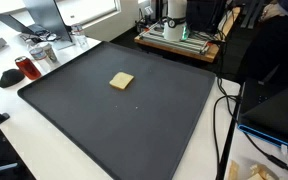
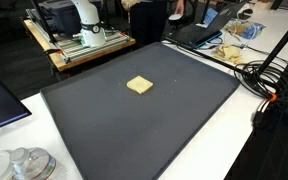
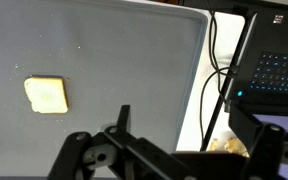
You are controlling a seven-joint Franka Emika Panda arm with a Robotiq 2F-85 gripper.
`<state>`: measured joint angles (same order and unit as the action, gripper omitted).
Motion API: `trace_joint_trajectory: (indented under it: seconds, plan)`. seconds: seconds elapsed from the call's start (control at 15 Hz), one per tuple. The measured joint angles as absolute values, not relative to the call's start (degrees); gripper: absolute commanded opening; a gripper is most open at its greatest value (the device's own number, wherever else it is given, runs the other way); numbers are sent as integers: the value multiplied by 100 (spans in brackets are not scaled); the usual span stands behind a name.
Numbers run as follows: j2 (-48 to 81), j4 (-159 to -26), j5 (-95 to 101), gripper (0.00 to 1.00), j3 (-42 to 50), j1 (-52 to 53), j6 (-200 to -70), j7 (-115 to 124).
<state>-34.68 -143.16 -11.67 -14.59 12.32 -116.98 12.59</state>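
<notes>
A white table [image 1: 39,150] carries a big black mat [image 1: 94,120] that covers most of its top. One small tan square [image 1: 122,81], a slice of bread, lies flat near the middle of the mat, all alone. Off the mat, on the white top, black cables [image 1: 224,115] run along one edge. A red can [image 1: 24,68] stands by another edge.

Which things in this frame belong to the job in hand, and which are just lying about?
In hand:
- slice of bread, flat on the dark mat
- hand, open, well apart from the bread

Lying about:
- red can
- glass jars
- laptop
- cables
</notes>
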Motion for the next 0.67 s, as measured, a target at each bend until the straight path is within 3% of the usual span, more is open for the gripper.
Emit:
trace_joint_trajectory:
  seconds: [0.67]
  plan:
    - [-3457, -14311, -1156, 100, -1471, 1243, -11704, 1217]
